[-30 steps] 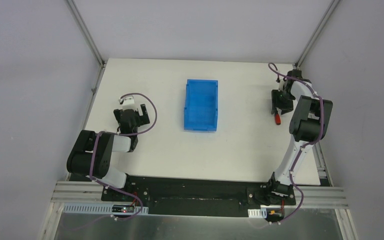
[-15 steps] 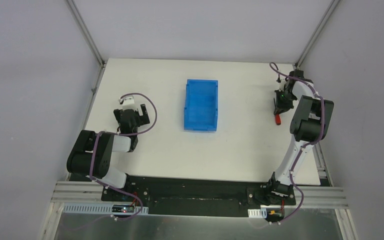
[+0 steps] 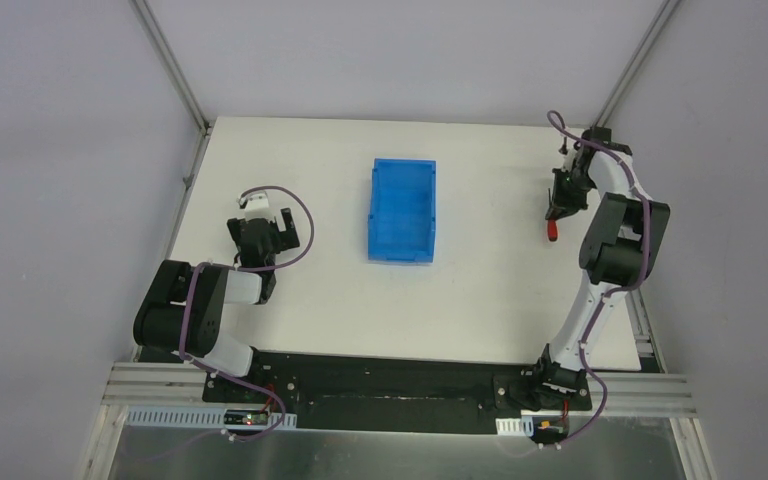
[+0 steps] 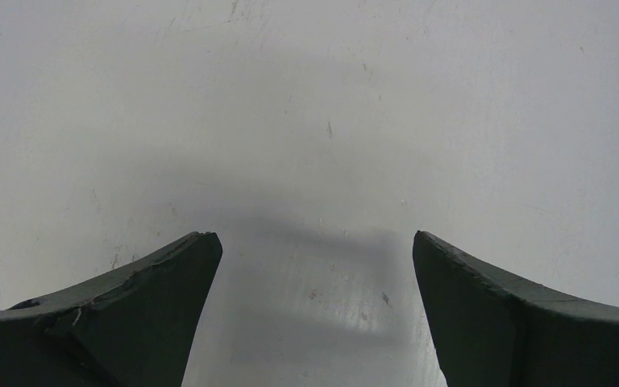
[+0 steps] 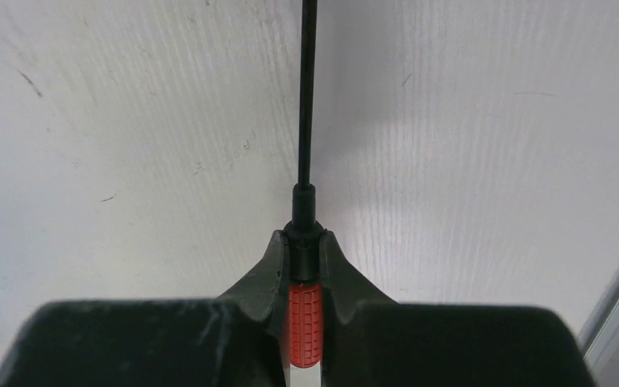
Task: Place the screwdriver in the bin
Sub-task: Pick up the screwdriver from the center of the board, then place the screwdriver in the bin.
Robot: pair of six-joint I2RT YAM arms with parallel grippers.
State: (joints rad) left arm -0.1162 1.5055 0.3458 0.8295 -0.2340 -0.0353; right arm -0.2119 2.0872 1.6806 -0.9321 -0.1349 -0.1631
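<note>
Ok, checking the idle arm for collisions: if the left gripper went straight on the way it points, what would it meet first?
Probably just the table: past the open left gripper its wrist view shows nothing else ahead. The bin sits off to its right, outside that line.

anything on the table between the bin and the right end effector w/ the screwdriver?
Nothing. In the top external view the white table between the blue bin and the right end effector, shut on the screwdriver, is bare.
</note>
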